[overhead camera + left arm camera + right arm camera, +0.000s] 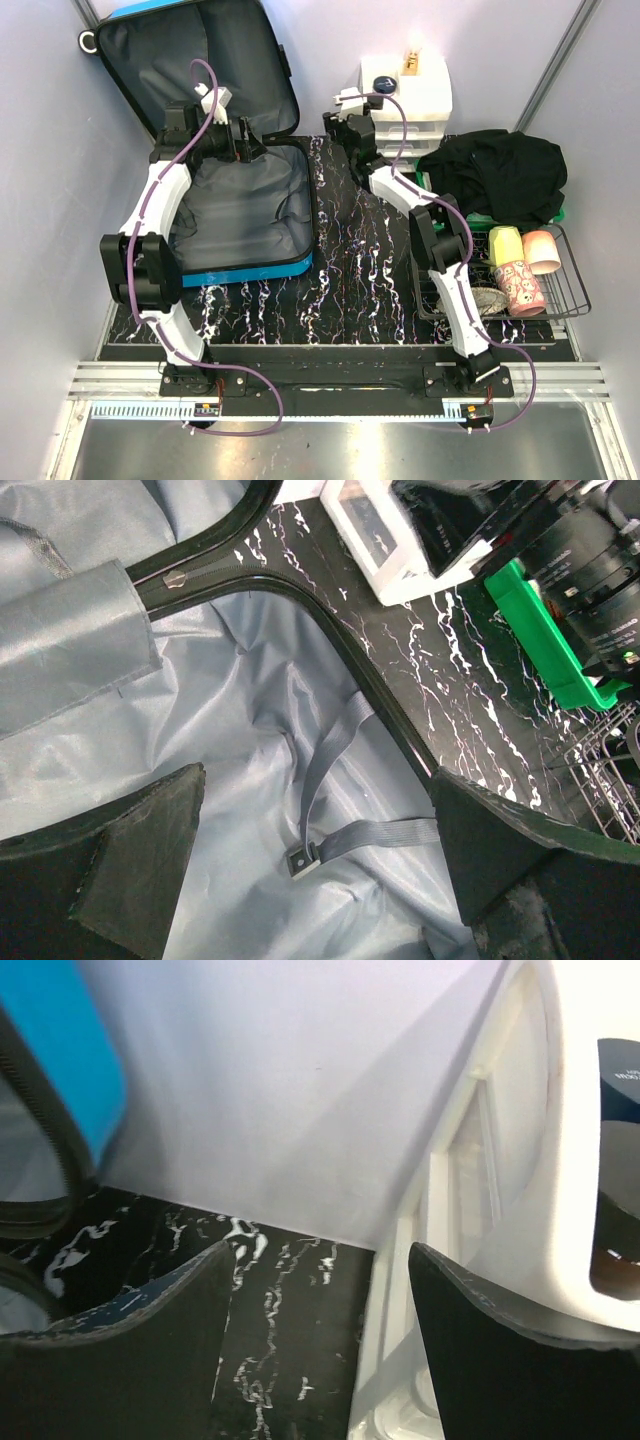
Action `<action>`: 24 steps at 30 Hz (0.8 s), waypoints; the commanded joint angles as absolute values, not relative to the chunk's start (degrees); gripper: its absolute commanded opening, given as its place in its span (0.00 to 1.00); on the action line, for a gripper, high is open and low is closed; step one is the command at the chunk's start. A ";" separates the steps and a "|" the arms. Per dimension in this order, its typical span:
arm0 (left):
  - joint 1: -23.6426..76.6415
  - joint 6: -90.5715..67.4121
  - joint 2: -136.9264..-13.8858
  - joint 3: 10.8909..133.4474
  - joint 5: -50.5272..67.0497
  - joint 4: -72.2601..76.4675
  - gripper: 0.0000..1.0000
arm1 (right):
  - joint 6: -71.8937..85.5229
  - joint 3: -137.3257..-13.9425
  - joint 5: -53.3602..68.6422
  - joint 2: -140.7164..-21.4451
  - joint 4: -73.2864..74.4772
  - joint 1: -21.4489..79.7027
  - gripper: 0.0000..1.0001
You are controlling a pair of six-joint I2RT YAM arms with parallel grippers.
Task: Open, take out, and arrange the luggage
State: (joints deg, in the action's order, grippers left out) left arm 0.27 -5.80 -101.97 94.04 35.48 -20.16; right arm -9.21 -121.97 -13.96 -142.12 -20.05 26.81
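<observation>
The blue luggage (250, 270) lies open at the left of the table. Its lid (190, 70) leans up against the back wall, and grey lining shows in both halves. My left gripper (245, 140) hovers open over the base near the hinge. In the left wrist view the gripper (315, 810) is empty above the grey lining (230, 680) and a grey strap with a buckle (305, 860). My right gripper (338, 128) is open and empty between the luggage and the white organiser. In the right wrist view (320, 1260) it is over bare table, with the blue shell (70, 1050) at left.
The white three-drawer organiser (410, 100) stands at the back with a dark-capped jar (385, 86) and a small bottle (411, 62) on top. A black garment (505, 170) lies over the green tray (540, 630). A wire basket (575, 300) at right holds cups.
</observation>
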 commanded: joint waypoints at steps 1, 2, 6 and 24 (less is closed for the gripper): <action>0.09 -5.10 -102.74 97.47 36.56 -19.51 0.99 | -13.79 -113.75 -29.09 -134.31 -29.69 19.69 0.78; 0.09 -5.01 -103.01 97.73 36.39 -19.60 0.99 | -15.10 -111.73 -29.27 -132.73 -31.27 19.60 0.78; 0.09 -4.75 -103.53 98.44 36.56 -20.13 0.99 | -15.12 -106.62 -31.46 -130.61 -32.52 18.20 0.78; 0.09 -3.08 -104.59 100.02 36.47 -21.97 0.99 | -9.93 -107.05 -16.44 -132.01 -24.70 13.01 0.74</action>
State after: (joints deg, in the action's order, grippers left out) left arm 0.27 -4.08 -104.44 97.17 35.51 -23.11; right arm -12.93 -106.83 -18.35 -131.55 -32.05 14.06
